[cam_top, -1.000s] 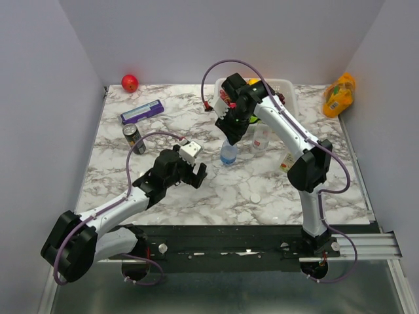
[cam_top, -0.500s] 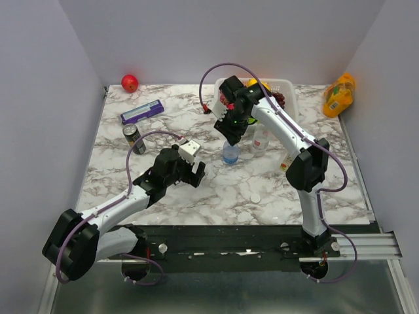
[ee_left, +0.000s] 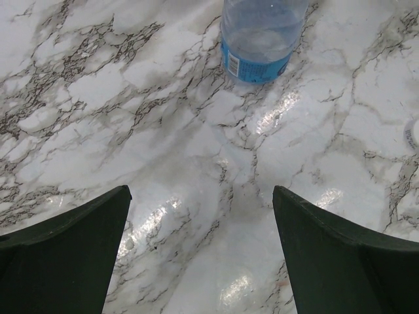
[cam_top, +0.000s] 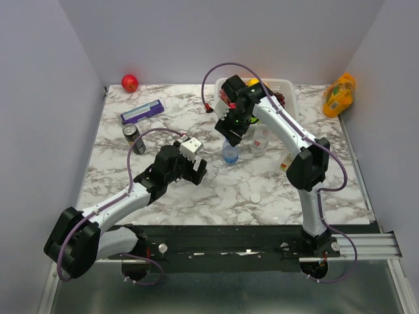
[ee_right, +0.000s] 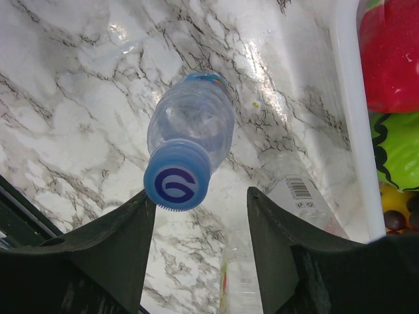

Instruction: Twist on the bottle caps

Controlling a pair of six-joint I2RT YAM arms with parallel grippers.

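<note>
Right gripper [ee_right: 198, 196] released, fingers [ee_right: 111, 248] standing either side of blue cap [ee_right: 177, 186], cap sitting on blue-labelled bottle [ee_right: 193, 121] upright at centre of overhead view on marble table [cam_top: 131, 183], left gripper [ee_left: 200, 196] wide open just lower left of bottle, white cap [cam_top: 256, 196] lying on table lower right.

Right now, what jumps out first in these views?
The blue cap sits on the blue-labelled bottle at mid-table, with the right gripper parted around it. The left gripper gapes wide over the marble table, just short of that bottle. A white cap lies loose toward the near edge.
</note>
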